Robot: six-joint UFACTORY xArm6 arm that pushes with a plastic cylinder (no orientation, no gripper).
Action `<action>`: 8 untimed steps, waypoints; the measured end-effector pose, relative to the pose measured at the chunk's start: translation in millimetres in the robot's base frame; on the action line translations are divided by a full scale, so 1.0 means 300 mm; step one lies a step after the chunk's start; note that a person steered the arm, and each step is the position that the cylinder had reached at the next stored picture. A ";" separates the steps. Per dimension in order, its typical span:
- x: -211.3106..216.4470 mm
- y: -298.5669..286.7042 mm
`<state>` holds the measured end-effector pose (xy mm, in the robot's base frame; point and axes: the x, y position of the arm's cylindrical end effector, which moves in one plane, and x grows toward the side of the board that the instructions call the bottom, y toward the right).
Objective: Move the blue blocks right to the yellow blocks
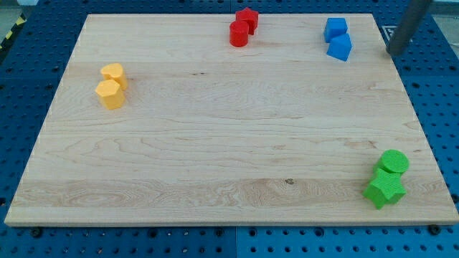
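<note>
Two blue blocks stand touching near the view's top right: a blue cube (335, 29) and a blue wedge-like block (340, 47) just below it. Two yellow blocks stand touching at the view's left: a yellow heart-shaped block and a yellow hexagonal block (110, 94) below it. My tip (394, 51) is at the view's top right, just past the board's right edge, to the right of the blue blocks and apart from them.
A red star-shaped block and a red cylinder (239, 34) touch at the view's top middle. A green cylinder (393, 163) and a green star-shaped block (384, 190) sit at the bottom right. The wooden board (215, 150) lies on a blue perforated table (445, 107).
</note>
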<state>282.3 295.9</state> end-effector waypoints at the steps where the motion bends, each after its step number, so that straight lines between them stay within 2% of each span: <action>1: -0.023 -0.015; 3: -0.205 -0.207; 4: -0.208 -0.251; 8: 0.008 -0.306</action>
<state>284.6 204.0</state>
